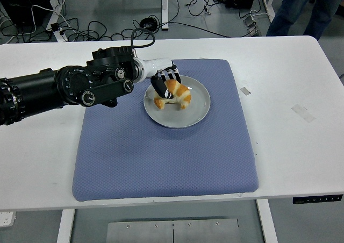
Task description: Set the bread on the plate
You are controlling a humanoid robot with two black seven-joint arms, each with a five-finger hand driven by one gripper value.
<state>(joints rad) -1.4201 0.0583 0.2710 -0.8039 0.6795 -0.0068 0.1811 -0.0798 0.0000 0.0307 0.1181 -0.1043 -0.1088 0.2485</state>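
Observation:
A golden croissant [175, 94] sits low over the grey plate [193, 111], at its left part, and appears to touch it. My left hand [164, 84] reaches in from the left and its fingers are curled on the croissant's left side. The plate lies on a blue mat [161, 151] in the middle of the white table. My right arm is out of view.
The black left arm [64, 90] stretches across the mat's upper left corner. Bits of tape [245, 91] lie on the table right of the mat. A person's legs [301, 6] stand beyond the far right edge. Cables lie on the floor behind.

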